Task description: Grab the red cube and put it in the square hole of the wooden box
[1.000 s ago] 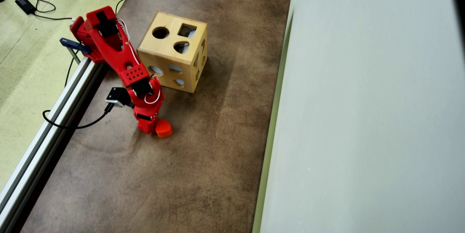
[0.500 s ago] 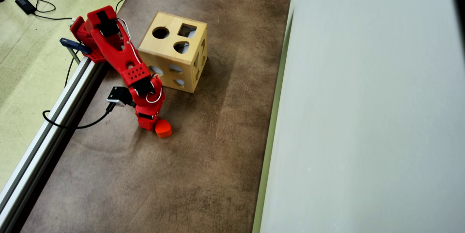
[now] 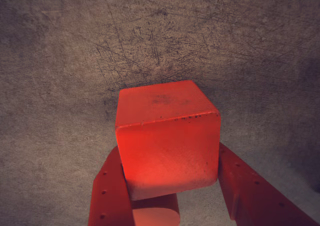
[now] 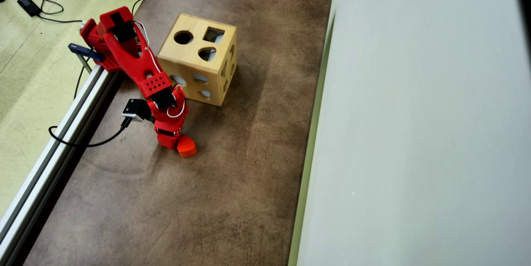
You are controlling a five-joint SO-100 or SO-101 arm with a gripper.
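Note:
In the wrist view the red cube (image 3: 167,136) sits between my two red fingers (image 3: 107,191), which press its left and right sides; my gripper (image 3: 170,151) is shut on it over the brown table. In the overhead view the orange-red piece beside the tip of my gripper (image 4: 179,145) is another, rounded block; the cube is hidden by the gripper, low over the table. The wooden box (image 4: 195,64) stands behind the arm, its square hole (image 4: 213,35) on the top face at the far right corner.
The box top also has a round hole (image 4: 183,37) and a half-round hole (image 4: 207,54). A rounded red part (image 3: 157,216) shows under the cube. A metal rail (image 4: 54,141) runs along the table's left edge and a grey wall (image 4: 415,133) along its right.

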